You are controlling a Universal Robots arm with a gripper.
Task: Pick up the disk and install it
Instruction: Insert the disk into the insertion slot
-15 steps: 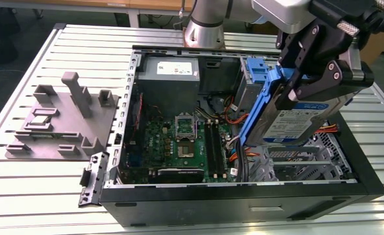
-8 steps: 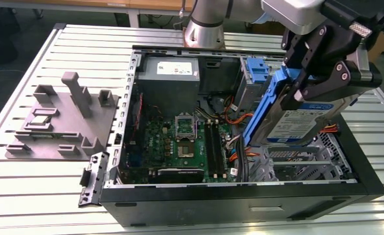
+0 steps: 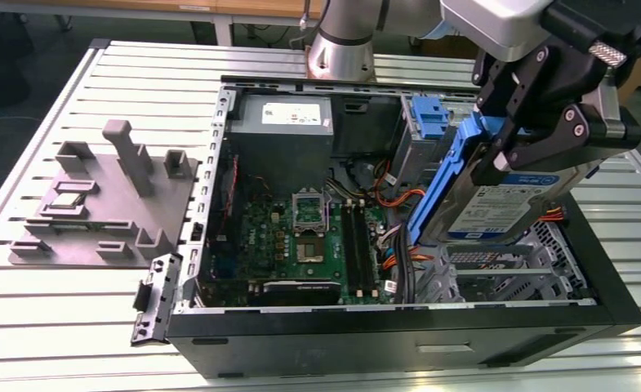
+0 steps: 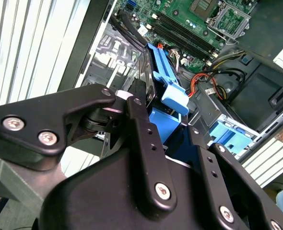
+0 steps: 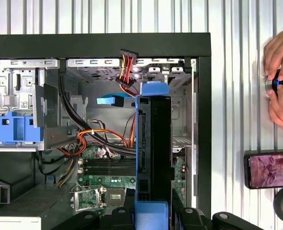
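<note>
The disk (image 3: 502, 206), a silver drive with a white-and-blue label in a blue plastic carrier, hangs tilted on edge above the metal drive cage (image 3: 492, 274) at the exterior view's right of the open computer case (image 3: 407, 327). My gripper (image 3: 538, 159) is shut on its upper end. In the second wrist view the black fingers (image 4: 140, 139) clamp the disk's blue carrier (image 4: 166, 84) from both sides. The first wrist view looks along the disk (image 5: 153, 143) edge-on, with the gripper (image 5: 151, 213) holding its near end over the case's interior.
Inside the case are the motherboard (image 3: 309, 237), a grey power supply (image 3: 282, 114), a blue bracket (image 3: 429, 114) and orange cables (image 5: 127, 72). A grey fixture (image 3: 102, 204) sits on the slatted table. A person's hands (image 5: 280, 81) and a phone (image 5: 271, 170) lie beside the case.
</note>
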